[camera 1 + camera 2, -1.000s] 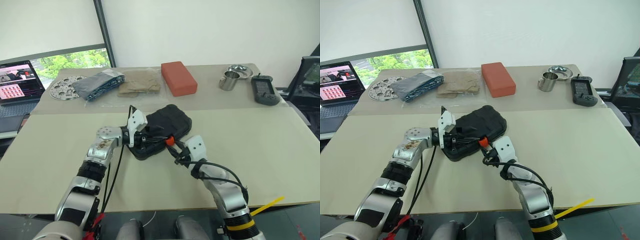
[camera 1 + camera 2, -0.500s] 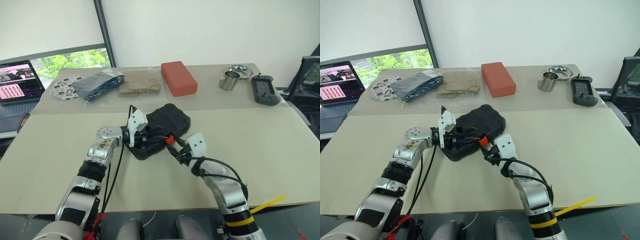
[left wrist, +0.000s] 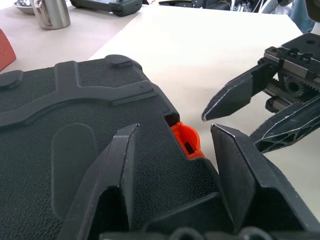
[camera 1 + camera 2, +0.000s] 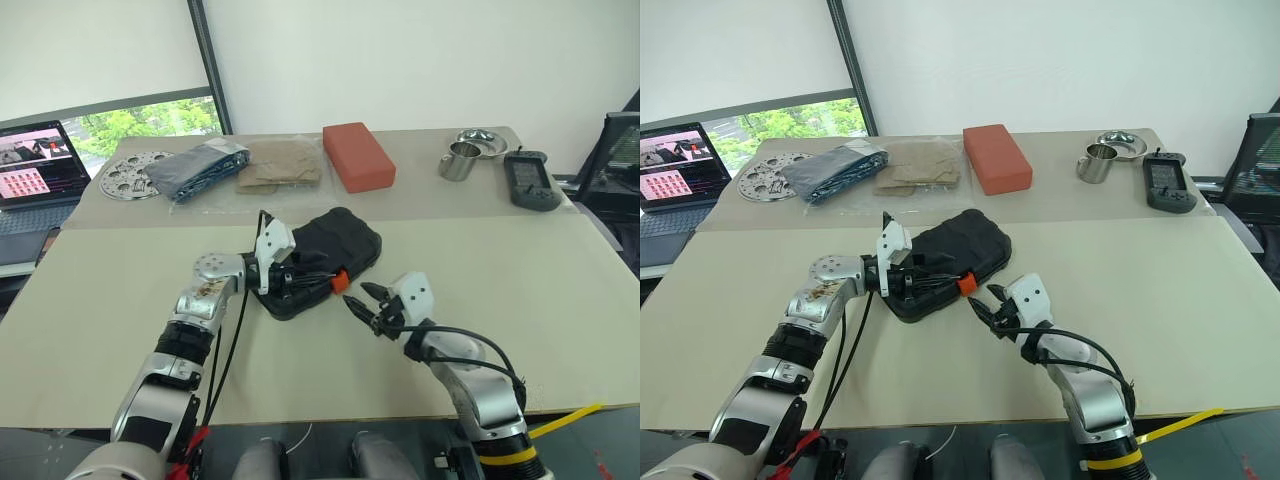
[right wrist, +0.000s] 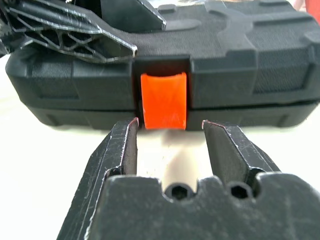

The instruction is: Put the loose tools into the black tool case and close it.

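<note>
**Now: case shut, both claws at its near edge**

Nearest the robot, the right claw [image 4: 362, 302] hangs released just above the table [image 4: 560, 300], its fingers spread, empty, pointing at the orange latch [image 4: 340, 281] and just short of it. The right wrist view looks straight at that latch [image 5: 164, 107], which sits flat across the seam between lid and base, framed by the two parted fingers [image 5: 121, 145].

Just beyond, the black tool case [image 4: 335, 245] lies closed near the middle of the table; what it holds is hidden by the lid. The left claw [image 4: 292, 281] reaches over the lid at the case's near end, beside the latch, fingers apart and laid on the lid rather than clamped around anything. The left wrist view shows the lid's raised ribs [image 3: 100, 95], and the right claw's tips [image 3: 235, 97] close to the latch but clear of it.

Farther back stand a red-orange block [image 4: 357, 155], a steel mug [image 4: 459, 160], a steel bowl [image 4: 482, 141] and a black handheld device [image 4: 529, 180]. To the left lie bagged cloths [image 4: 200, 166], a perforated metal disc [image 4: 132, 174] and a laptop [image 4: 38, 165].
</note>
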